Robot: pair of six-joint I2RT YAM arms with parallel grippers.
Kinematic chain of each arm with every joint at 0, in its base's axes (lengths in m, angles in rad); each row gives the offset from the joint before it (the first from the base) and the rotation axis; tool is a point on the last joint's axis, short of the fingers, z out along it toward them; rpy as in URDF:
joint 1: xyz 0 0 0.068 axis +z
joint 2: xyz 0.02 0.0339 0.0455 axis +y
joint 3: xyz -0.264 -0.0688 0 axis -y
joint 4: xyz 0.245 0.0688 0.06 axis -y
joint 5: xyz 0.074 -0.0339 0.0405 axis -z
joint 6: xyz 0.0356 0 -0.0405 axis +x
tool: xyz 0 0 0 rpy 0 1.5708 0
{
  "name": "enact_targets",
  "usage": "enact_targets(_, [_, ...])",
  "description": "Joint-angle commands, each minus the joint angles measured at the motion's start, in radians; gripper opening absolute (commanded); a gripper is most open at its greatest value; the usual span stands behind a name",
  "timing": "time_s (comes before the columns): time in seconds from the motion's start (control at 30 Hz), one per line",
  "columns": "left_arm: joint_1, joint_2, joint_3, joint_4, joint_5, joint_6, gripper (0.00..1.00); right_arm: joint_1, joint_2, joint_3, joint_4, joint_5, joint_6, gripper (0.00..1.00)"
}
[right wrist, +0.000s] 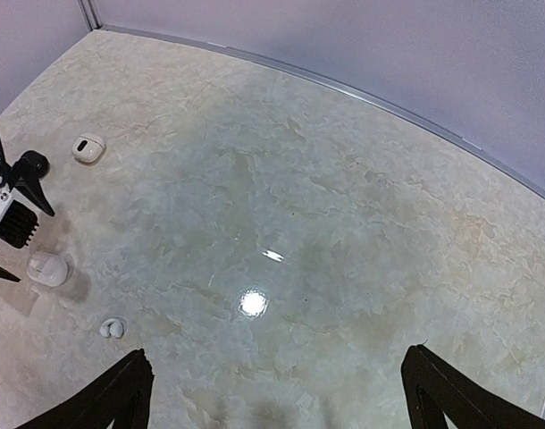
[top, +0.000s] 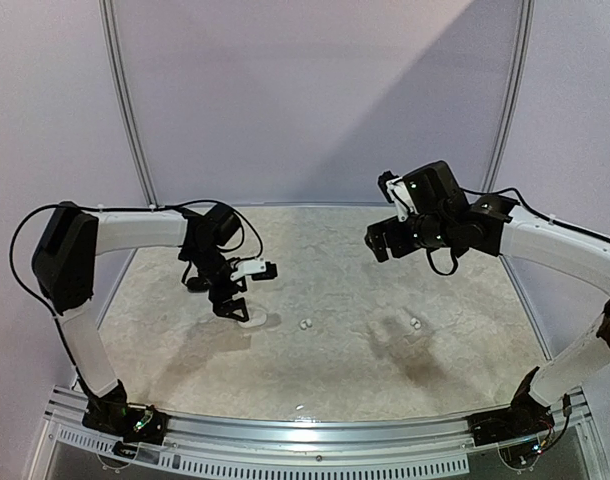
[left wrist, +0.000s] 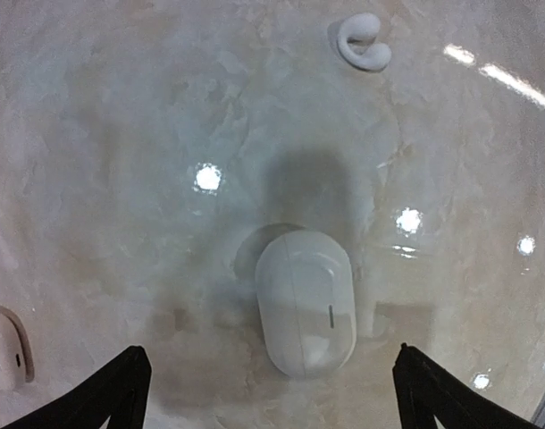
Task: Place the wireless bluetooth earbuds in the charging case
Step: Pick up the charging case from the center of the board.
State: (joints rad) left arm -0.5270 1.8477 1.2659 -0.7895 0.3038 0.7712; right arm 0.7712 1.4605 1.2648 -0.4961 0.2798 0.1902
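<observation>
A white oval charging case (left wrist: 306, 302) lies shut on the marbled table, directly below my left gripper (left wrist: 271, 350). That gripper is open, with its two black fingertips (left wrist: 121, 393) wide on either side of the case and not touching it. In the top view the left gripper (top: 232, 303) hovers just over the case (top: 251, 319). One white earbud (left wrist: 364, 43) lies beyond the case, also seen as earbud (top: 306, 323) and earbud (right wrist: 113, 328). A second earbud (top: 416, 322) lies farther right. My right gripper (top: 383, 222) hangs high above the table, open and empty (right wrist: 277, 353).
Another small white case-like object (right wrist: 88, 147) with dark marks rests behind the left gripper; its edge shows as a white object (left wrist: 4, 344). A metal rail (top: 315, 430) borders the near table edge, and purple walls enclose the back and sides.
</observation>
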Motion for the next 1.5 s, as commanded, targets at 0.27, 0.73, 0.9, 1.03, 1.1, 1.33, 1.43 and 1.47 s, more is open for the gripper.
enact_targets(0.27, [-0.121, 0.146, 0.079, -0.065, -0.034, 0.075, 0.95, -0.006, -0.126, -0.008, -0.124, 0.021, -0.118, 0.99])
enact_targets(0.73, [-0.100, 0.151, 0.032, -0.018, -0.141, 0.182, 0.93, -0.005, -0.182, -0.048, -0.101, -0.002, -0.135, 0.99])
enact_targets(0.9, [-0.078, 0.126, -0.002, 0.000, -0.180, 0.178, 0.70, -0.006, -0.145, -0.016, -0.038, -0.014, -0.078, 0.99])
enact_targets(1.03, [-0.070, 0.089, -0.020, -0.054, -0.119, 0.208, 0.62, -0.004, -0.090, 0.025, 0.009, 0.003, 0.004, 0.99])
enact_targets(1.1, [-0.060, 0.051, -0.047, -0.073, -0.080, 0.244, 0.61, -0.004, -0.067, 0.036, 0.029, -0.002, 0.048, 0.99])
enact_targets(1.33, [-0.051, 0.037, -0.083, 0.014, -0.026, 0.224, 0.54, -0.003, -0.044, 0.028, 0.025, -0.011, 0.143, 0.99])
enact_targets(1.43, [-0.056, 0.067, -0.064, 0.046, -0.049, 0.182, 0.58, -0.004, -0.061, 0.009, 0.029, -0.016, 0.123, 0.99])
enact_targets(1.47, [-0.056, 0.078, -0.053, 0.042, -0.053, 0.168, 0.60, -0.003, -0.065, 0.009, 0.026, -0.016, 0.110, 0.99])
